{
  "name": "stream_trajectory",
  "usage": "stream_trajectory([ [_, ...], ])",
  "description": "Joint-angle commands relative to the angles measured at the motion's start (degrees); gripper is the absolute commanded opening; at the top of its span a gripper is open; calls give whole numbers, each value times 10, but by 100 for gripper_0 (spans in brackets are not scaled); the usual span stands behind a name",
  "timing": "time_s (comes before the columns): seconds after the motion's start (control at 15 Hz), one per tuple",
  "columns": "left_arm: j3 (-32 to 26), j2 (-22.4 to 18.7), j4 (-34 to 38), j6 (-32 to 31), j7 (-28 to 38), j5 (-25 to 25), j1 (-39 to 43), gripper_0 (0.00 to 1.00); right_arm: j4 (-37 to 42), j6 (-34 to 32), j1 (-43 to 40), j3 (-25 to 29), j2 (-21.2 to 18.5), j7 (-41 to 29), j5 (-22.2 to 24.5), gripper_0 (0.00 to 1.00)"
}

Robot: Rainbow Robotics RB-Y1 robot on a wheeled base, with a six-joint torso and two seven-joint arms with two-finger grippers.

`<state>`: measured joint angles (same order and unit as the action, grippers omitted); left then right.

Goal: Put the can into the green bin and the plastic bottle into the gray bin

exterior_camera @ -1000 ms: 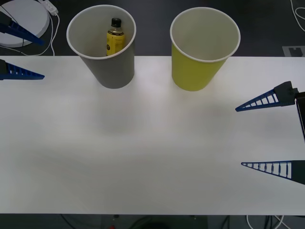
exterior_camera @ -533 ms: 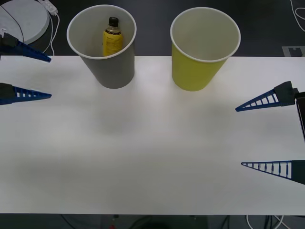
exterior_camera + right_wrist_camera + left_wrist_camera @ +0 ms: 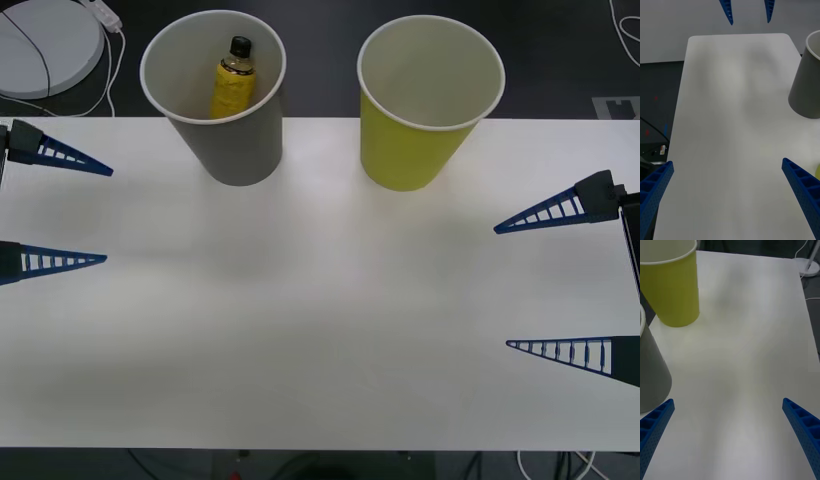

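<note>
The gray bin (image 3: 225,140) stands at the table's back left, with the plastic bottle (image 3: 231,84) leaning inside it, black cap up. To its right stands the green bin (image 3: 410,150); the part of its white inside that shows is bare. The can is out of view. My left gripper (image 3: 108,215) hangs open over the table's left edge, nearer than the gray bin and apart from it, holding nothing. At the right edge my right gripper (image 3: 501,288) is open and holds nothing. The left wrist view takes in the green bin (image 3: 675,288) and the gray bin (image 3: 651,378).
The white table (image 3: 320,320) spreads between both arms. A round white disc (image 3: 45,45) with a cable lies beyond the back left corner. From the right wrist, the gray bin (image 3: 807,86) and the left gripper (image 3: 748,15) are seen across the table.
My left gripper has drawn back from the table's far left corner toward the near side, staying open. The bottle has tipped to the right inside the gray bin. The right arm is still.
</note>
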<state>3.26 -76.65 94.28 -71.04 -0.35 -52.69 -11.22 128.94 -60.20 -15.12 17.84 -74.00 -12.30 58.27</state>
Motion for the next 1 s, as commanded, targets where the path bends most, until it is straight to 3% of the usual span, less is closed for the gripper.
stream_trajectory([
  [0.07,-54,3,49,-2,-4,-22,63,100,0,0,0,0,0,0,0,100],
  [0.27,-130,19,117,-2,3,-58,143,100,0,0,0,0,0,0,0,100],
  [0.6,-207,42,213,30,18,-58,259,100,0,0,0,0,0,0,0,100],
  [1.0,-226,50,237,57,27,-31,298,100,0,0,0,0,0,0,0,100],
])
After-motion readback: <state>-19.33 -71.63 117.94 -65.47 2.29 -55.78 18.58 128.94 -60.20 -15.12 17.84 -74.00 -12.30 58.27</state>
